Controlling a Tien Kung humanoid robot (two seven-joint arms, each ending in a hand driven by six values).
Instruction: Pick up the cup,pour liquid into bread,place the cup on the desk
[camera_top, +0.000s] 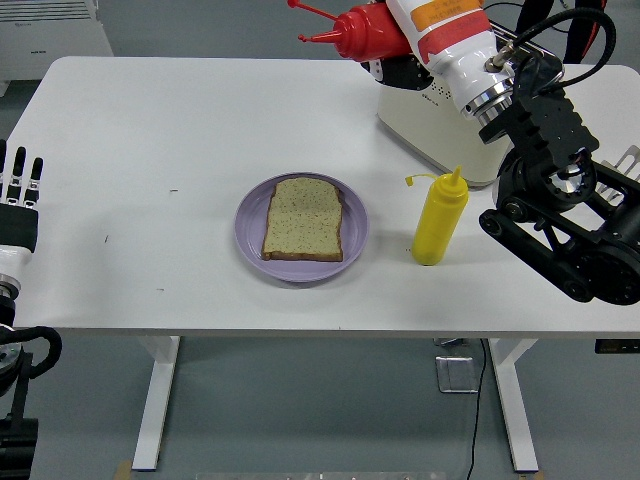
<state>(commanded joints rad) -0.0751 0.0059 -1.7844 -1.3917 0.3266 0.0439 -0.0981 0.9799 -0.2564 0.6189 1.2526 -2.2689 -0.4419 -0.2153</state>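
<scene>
A slice of bread (303, 219) lies flat on a purple plate (250, 225) at the table's middle. No cup shows; my right hand (396, 60) is shut on a red squeeze bottle (366, 30) held high over the back of the table. The bottle is tipped sideways, its nozzle pointing left, up and right of the bread and well apart from it. My right arm (545, 170) crosses in front of the toaster. At the left edge my left hand (20, 190) rests with fingers straight, holding nothing.
A yellow squeeze bottle (438, 216) stands upright just right of the plate, close under my right forearm. The cream toaster (432, 118) sits at the back right, partly hidden by the arm. The table's left half holds nothing.
</scene>
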